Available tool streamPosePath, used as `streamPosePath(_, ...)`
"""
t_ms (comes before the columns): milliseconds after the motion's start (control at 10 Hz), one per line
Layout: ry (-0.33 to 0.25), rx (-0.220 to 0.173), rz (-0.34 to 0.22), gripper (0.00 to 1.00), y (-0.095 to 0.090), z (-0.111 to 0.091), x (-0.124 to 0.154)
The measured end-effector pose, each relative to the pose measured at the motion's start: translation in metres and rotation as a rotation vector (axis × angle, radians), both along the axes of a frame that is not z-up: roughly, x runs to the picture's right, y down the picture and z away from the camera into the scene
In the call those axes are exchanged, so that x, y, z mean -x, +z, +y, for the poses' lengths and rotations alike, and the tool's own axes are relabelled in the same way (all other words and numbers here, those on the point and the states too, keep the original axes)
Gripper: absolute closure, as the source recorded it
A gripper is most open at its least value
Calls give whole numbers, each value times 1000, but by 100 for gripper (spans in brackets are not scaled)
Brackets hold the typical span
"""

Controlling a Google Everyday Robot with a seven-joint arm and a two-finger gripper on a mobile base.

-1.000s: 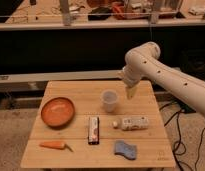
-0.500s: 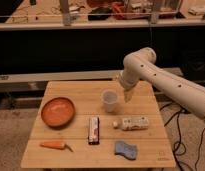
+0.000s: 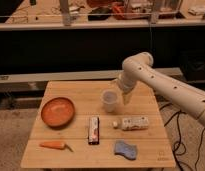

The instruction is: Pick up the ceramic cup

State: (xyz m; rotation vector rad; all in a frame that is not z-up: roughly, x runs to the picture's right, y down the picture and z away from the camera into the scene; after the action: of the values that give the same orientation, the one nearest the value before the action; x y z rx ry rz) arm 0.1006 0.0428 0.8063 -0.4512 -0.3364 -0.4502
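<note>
A carrot (image 3: 55, 145) and a blue sponge (image 3: 125, 149) are lying near the front edge of the table (image 3: 78, 95), with a bottle (image 3: 133, 123) on its side behind them. The cup (image 3: 110, 101) is standing upright mid-table, likely easy to reach. The hand (image 3: 124, 95) is hanging just to its right, near the rim; it is spread.

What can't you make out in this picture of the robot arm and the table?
All in the camera view:
- Whether the gripper, just right of the ceramic cup over the table, touches it: too close together to tell.
- The robot's base: the arm runs off the right edge.
- Print on the lying white bottle and the dark packet: too small.
- Clutter on the back shelf: cut by the top edge.
</note>
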Motion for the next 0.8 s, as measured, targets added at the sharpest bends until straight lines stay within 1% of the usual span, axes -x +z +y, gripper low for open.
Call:
streamPosePath(100,-10,9,-9,20,8,8,3)
streamPosePath(200,-16,15,-16,20,13,12,6)
streamPosePath(500,-29,29,-28,20,18,20,8)
streamPosePath(700,-37,35,-39,20,30,35,11)
streamPosePath(800,-40,37,-44,20,33,38,14)
